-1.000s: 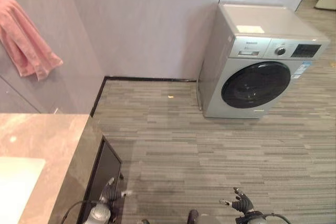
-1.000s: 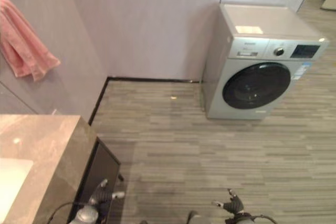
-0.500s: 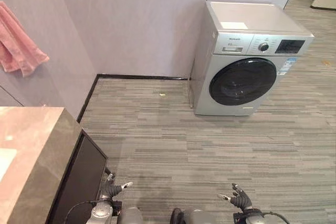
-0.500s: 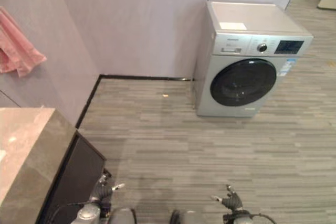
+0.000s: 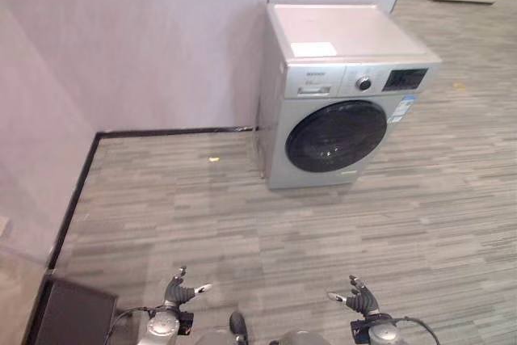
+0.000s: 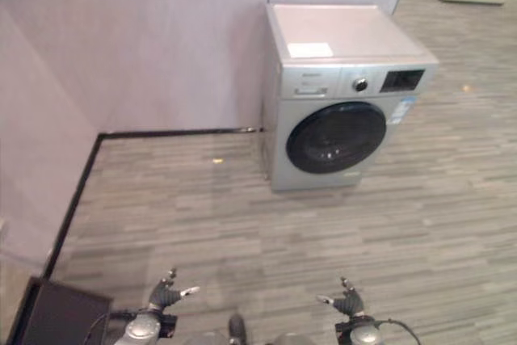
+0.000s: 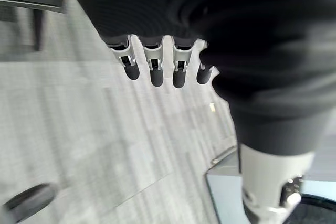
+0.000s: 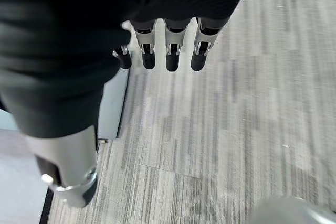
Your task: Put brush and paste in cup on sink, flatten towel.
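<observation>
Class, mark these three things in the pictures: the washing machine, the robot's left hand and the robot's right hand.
washing machine (image 5: 335, 136): left eye view, on its round dark door.
left hand (image 5: 179, 291): left eye view, on the palm, fingers relaxed and empty.
right hand (image 5: 358, 302): left eye view, on the palm, fingers relaxed and empty.

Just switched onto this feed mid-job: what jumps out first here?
A silver washing machine with a dark round door stands against the back wall, right of centre, on grey striped floor. Both hands hang low and empty over that floor, fingers relaxed: left hand at lower left, right hand at lower right. A dark cabinet corner shows at bottom left.
</observation>
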